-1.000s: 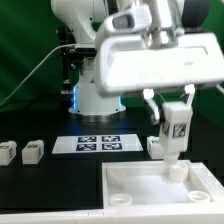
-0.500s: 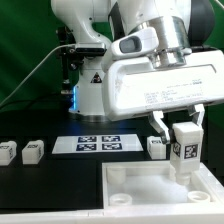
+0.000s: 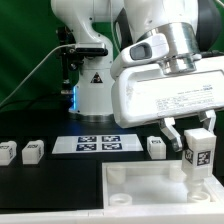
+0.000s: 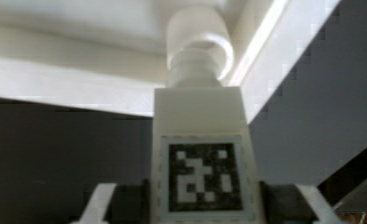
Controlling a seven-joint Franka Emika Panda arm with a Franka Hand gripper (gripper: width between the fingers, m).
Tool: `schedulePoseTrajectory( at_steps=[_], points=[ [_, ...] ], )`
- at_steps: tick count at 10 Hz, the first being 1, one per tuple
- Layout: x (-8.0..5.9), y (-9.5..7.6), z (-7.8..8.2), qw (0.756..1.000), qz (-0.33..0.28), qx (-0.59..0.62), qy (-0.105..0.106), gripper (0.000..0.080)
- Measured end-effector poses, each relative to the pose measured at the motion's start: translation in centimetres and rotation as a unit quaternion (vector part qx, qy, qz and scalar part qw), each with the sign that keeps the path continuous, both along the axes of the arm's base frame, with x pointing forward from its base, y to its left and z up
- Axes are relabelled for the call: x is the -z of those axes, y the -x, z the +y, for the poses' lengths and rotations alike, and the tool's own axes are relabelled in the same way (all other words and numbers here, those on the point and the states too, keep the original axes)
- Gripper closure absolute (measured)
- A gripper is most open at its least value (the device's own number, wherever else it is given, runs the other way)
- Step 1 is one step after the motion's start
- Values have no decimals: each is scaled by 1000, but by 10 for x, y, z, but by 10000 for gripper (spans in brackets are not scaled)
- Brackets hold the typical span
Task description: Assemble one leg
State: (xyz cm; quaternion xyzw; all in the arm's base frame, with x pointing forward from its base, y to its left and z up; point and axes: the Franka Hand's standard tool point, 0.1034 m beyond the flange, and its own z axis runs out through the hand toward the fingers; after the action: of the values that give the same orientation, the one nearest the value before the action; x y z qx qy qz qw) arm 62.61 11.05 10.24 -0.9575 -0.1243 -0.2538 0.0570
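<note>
My gripper (image 3: 195,140) is shut on a white leg (image 3: 197,152) with a black-and-white marker on its face. It holds the leg upright over the near right corner of the large flat white panel (image 3: 140,185), with the leg's lower end at or just above the round corner socket (image 3: 198,188). In the wrist view the leg (image 4: 205,140) fills the middle between my two fingers (image 4: 109,205), its round peg end pointing at the panel (image 4: 73,60). Three more legs lie on the table: two at the exterior view's left (image 3: 8,152) (image 3: 34,151) and one (image 3: 156,146) beside my gripper.
The marker board (image 3: 98,143) lies behind the panel, in front of the robot base (image 3: 95,95). The panel has further round sockets at its near left corner (image 3: 120,199) and far left corner (image 3: 116,176). A green curtain backs the scene.
My gripper has carried the leg toward the exterior view's right and slightly down, from above the panel's far right corner socket to above its near right corner socket.
</note>
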Motion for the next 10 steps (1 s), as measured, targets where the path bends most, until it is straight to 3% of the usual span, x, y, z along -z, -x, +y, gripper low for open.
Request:
schedulePoseTrajectory(
  at_steps=[4, 10],
  points=[
    [9, -2, 5, 1000, -2, -3, -2, 506],
    [20, 9, 5, 1000, 0, -4, 0, 506]
  ],
)
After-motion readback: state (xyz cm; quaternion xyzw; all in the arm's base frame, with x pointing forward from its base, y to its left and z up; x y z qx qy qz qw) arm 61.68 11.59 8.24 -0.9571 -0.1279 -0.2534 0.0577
